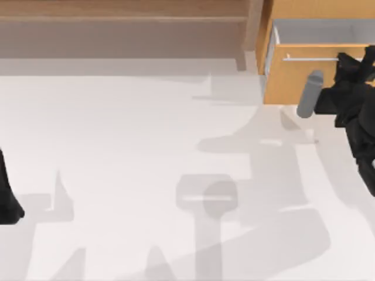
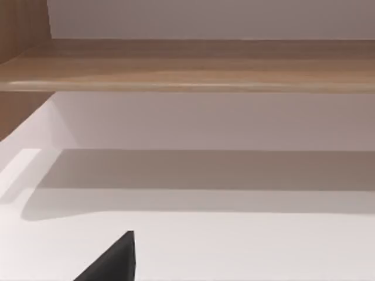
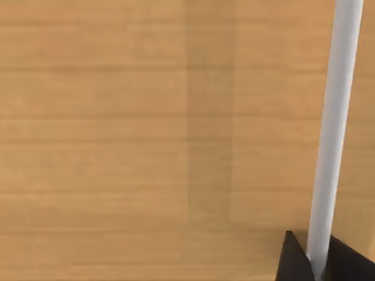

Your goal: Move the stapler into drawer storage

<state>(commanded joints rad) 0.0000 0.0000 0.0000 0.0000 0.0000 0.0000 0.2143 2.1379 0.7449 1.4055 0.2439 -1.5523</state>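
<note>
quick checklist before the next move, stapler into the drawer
1. Drawer pulled out: ok, its white inside shows, only partly open.
2. Right gripper on the handle: ok, fingers close on either side of the bar.
3. Stapler free to grasp: cannot tell, none in sight on the table.
4. Left arm out of the way: ok, parked at the table's left edge.
5. Room inside the drawer: cannot tell, most of it is hidden.
</note>
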